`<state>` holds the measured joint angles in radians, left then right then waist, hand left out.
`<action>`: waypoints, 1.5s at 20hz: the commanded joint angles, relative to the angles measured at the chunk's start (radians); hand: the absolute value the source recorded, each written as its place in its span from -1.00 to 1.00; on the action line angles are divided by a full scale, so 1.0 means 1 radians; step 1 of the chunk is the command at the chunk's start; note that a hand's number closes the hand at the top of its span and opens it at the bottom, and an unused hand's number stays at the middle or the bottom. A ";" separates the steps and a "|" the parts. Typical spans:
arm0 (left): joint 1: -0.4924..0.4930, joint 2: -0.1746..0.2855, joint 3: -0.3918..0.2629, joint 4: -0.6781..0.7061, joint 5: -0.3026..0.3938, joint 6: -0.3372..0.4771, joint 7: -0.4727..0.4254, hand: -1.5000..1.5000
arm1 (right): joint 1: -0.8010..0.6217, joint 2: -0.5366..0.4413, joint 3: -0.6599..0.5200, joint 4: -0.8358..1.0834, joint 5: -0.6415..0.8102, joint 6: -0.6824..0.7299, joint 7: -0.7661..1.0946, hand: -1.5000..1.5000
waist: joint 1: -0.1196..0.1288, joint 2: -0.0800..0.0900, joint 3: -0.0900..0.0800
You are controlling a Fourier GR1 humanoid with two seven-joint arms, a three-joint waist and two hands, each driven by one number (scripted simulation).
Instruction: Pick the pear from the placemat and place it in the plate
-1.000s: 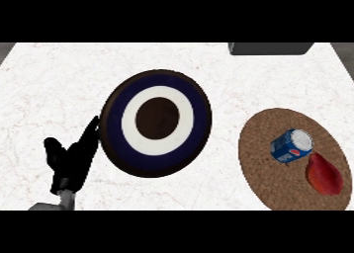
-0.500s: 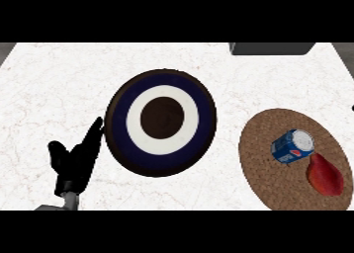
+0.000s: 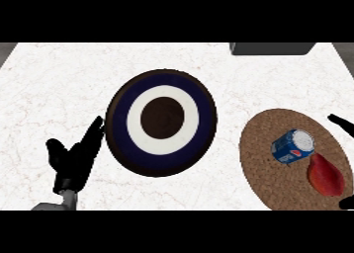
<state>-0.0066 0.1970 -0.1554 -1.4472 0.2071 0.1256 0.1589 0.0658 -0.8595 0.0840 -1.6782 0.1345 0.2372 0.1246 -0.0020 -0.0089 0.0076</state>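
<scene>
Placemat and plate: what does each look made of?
Placemat: brown, speckled and matte, likely cork or woven fibre. Plate: smooth, even bands of navy, white and dark brown, probably glazed ceramic, though no shine confirms it.

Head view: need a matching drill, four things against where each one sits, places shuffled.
Things:
1. plate
2. blue can
3. red pear
4. left hand

Places:
A. on the placemat, lower right part
B. beside the plate's left rim, fingers up, open
C. middle of the white counter
D. on the placemat, lying on its side, up and left of the pear

Pairs: 1-C, 2-D, 3-A, 4-B
</scene>
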 commanded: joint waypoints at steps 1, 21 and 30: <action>-0.013 -0.010 -0.005 0.016 -0.018 0.022 0.081 0.00 | -0.054 0.041 0.034 0.033 0.104 -0.008 0.050 -1.00 | 0.006 0.010 -0.007; -0.011 -0.071 0.027 0.113 -0.061 -0.018 -0.014 0.00 | -0.061 0.186 0.118 0.139 0.398 0.022 -0.042 1.00 | -0.001 0.010 -0.008; 0.030 -0.052 0.035 0.011 -0.060 -0.026 0.051 0.00 | -0.067 0.360 0.200 0.059 0.556 -0.098 0.061 1.00 | -0.002 0.005 -0.009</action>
<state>0.0051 0.1539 -0.1151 -1.4691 0.1452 0.0965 0.1757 -0.0263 -0.6490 0.1658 -1.4892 0.5957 0.2172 0.0272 0.0009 -0.0095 0.0024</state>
